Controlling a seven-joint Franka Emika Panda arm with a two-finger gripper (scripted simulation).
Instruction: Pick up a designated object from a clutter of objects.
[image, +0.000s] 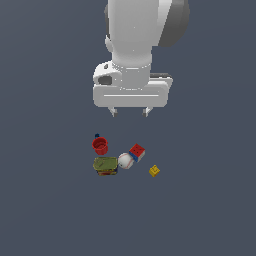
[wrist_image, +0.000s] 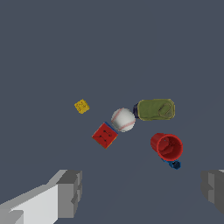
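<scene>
The fingers (image: 130, 112) hang spread wide and empty, high above the clutter; the red cup (image: 100, 145) lies below them, just beside the can (image: 105, 165).

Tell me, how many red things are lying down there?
2. A small round red cup sits next to the flat olive-green can; a red-and-blue cube touches the white baseball. A small blue object seems partly hidden by the cup.

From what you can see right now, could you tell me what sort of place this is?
Probably a bare simulated test floor: flat grey ground, an open gripper above a small clutter including a red cup and baseball.
</scene>
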